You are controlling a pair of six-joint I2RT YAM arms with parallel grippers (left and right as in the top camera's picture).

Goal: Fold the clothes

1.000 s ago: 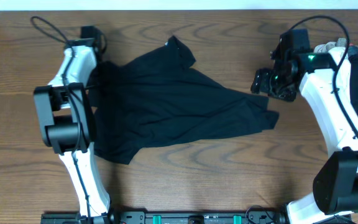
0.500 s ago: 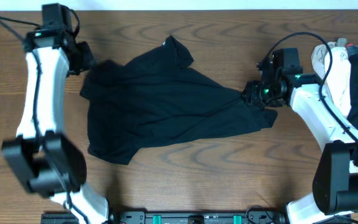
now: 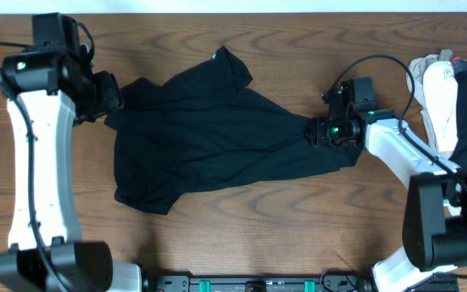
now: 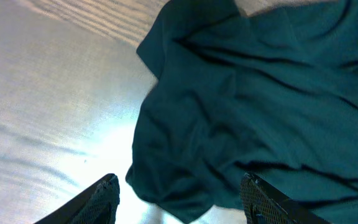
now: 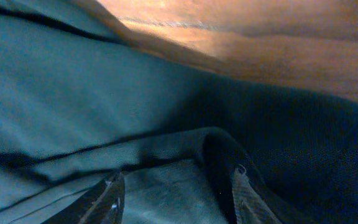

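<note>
**Item 1: black shirt** (image 3: 217,138). Lies crumpled and unfolded at the middle of the wooden table (image 3: 298,235). The broad end is toward 9 o'clock. The cloth narrows to a bunched point at 3 o'clock. One lobe pokes out toward 12 o'clock, and a lower corner trails off toward 7 o'clock. Creases run along its length from 10 o'clock to 3 o'clock.

**Item 2: left gripper** (image 3: 108,93). At the shirt's 10 o'clock corner, just beside the cloth edge. In the left wrist view its fingers (image 4: 107,194) stand wide apart with nothing clamped. A rumpled corner of the shirt lies below and between them, with bare table toward 9 o'clock. Condition: jaws parted, empty.

**Item 3: right gripper** (image 3: 319,131). Set on the shirt's narrow tip at 3 o'clock. In the right wrist view the fingers (image 5: 112,196) sit on either side of a raised ridge of dark fabric. The finger on the 3 o'clock side is against the fold. The view is close and dim, so whether the ridge is pinched or only straddled cannot be told.

**Item 4: pile of other garments** (image 3: 448,89). At the table's 2 o'clock edge, well apart from the shirt. A pale piece lies innermost, with dark cloth outside it and a strip of red at the top. The right arm crosses in front of its lower part.

**Item 5: black cable** (image 3: 396,69). Loops from the right wrist toward 12 o'clock, above the table.

**Item 6: mounting rail** (image 3: 250,284). Runs along the table's 6 o'clock edge between the two arm bases.
</note>
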